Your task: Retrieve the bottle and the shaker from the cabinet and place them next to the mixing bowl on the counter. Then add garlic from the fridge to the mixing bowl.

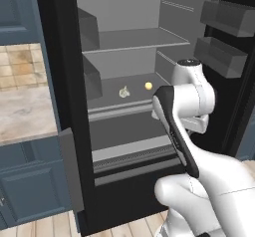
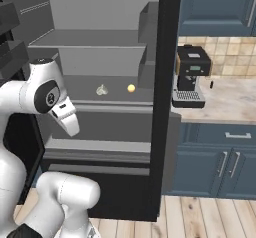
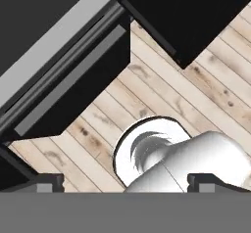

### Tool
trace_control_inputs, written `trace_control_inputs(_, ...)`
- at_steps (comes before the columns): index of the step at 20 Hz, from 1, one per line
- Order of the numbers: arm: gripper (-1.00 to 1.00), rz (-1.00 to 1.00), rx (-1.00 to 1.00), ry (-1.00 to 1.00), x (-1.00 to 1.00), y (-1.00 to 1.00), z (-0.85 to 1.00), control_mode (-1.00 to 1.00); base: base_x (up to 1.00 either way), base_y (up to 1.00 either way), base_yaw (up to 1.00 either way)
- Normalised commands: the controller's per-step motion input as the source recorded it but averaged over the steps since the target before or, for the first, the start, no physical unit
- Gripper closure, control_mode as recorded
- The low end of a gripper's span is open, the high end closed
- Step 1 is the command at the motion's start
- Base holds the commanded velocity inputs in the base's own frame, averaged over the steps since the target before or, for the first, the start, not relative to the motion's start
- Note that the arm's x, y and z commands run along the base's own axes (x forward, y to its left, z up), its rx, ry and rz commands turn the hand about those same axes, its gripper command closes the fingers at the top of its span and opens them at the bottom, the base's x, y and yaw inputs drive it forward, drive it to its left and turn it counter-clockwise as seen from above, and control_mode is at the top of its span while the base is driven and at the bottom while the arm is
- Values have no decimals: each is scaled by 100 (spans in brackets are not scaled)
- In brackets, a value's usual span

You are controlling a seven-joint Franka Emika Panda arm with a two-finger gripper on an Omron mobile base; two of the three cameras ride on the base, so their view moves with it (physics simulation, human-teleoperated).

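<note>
The fridge [image 1: 63, 81] [image 2: 166, 82] stands open in front of me, black-framed with pale grey shelves. A small pale garlic [image 1: 124, 91] [image 2: 102, 89] lies on its middle shelf. In the hand view my gripper [image 3: 130, 183] points down at the wooden floor by the fridge's foot, open, its fingertips [image 3: 49, 181] far apart with nothing between them. My arm is folded in front of the fridge, well below and short of the garlic. The beige counter [image 1: 25, 114] [image 2: 232, 102] runs on both sides of the fridge. The bottle, the shaker and the mixing bowl are out of view.
A small yellow ball [image 1: 148, 85] [image 2: 131, 88] lies right of the garlic on the same shelf. Grey door bins [image 1: 221, 57] hang on the open door at the right. A black coffee machine [image 2: 190, 77] stands on the counter right of the fridge. Blue drawer units sit below.
</note>
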Motion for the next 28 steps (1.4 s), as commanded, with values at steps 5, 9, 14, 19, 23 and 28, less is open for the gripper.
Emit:
trace_control_inputs(5,-100,15,1,-18,15,-21,-23,-100,0,0,0)
trace_control_inputs(9,-100,10,-7,-37,32,12,-47,-100,0,0,0)
trace_control_inputs(14,-100,26,-13,-34,88,3,-16,-100,0,0,0)
trace_control_inputs(19,-100,27,-16,-14,96,1,4,-100,0,0,0)
trace_control_inputs(23,-100,26,-14,-2,42,27,35,-100,0,0,0)
trace_control_inputs(28,-100,20,-12,-13,21,17,33,-100,0,0,0)
